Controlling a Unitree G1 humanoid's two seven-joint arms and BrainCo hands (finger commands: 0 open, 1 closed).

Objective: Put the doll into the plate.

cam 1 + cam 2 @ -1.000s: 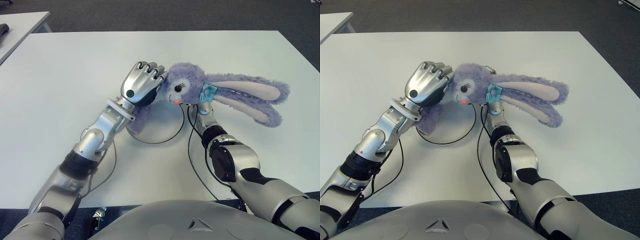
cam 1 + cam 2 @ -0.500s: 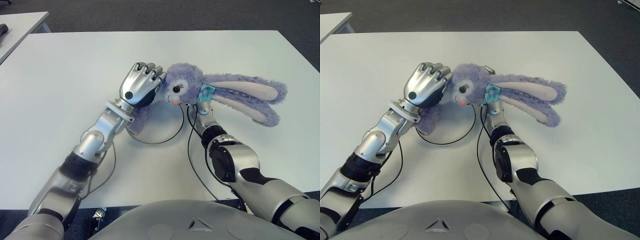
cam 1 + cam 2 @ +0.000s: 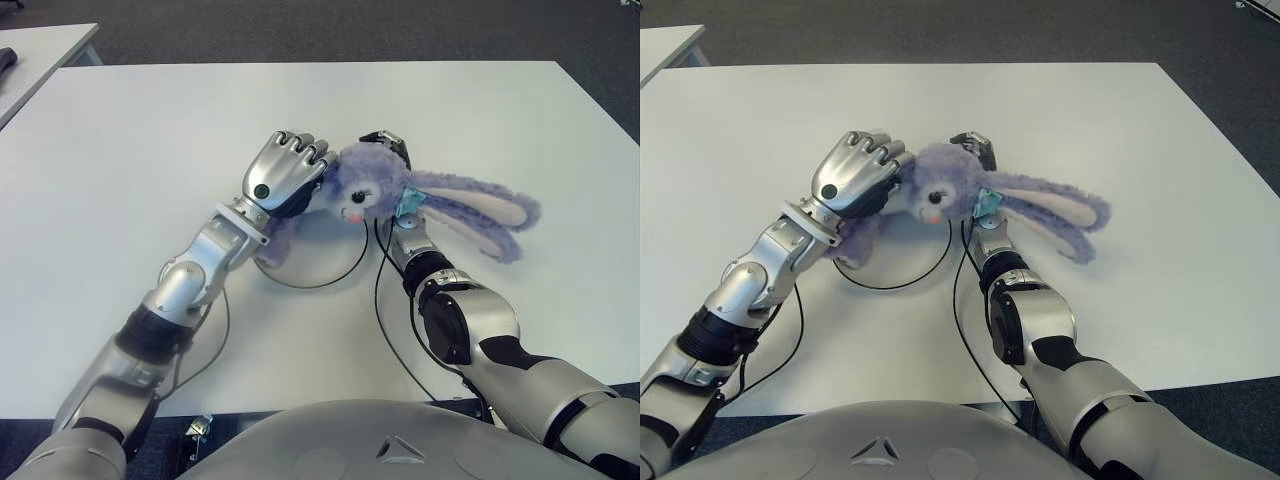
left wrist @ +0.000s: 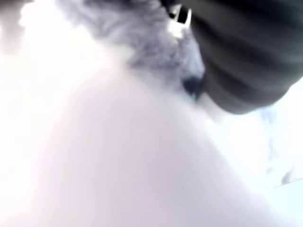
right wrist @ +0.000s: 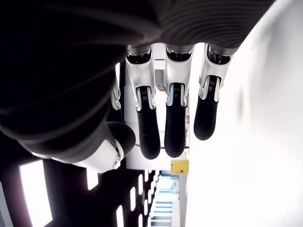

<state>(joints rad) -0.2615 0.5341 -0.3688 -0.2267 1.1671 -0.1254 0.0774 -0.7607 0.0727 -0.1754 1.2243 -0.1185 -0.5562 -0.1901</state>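
The purple bunny doll [image 3: 375, 185] lies across the white plate's [image 3: 320, 255] far rim, ears trailing right, its body clutched in the curled left hand [image 3: 285, 172] while the right hand [image 3: 388, 143], fingers extended and empty, shows behind its head.

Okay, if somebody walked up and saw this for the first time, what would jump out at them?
The purple doll mid-table, its long ears trailing toward the robot's right. The left hand is curled around the doll's body over a white plate, and the right hand shows behind its head, fingers straight and holding nothing.
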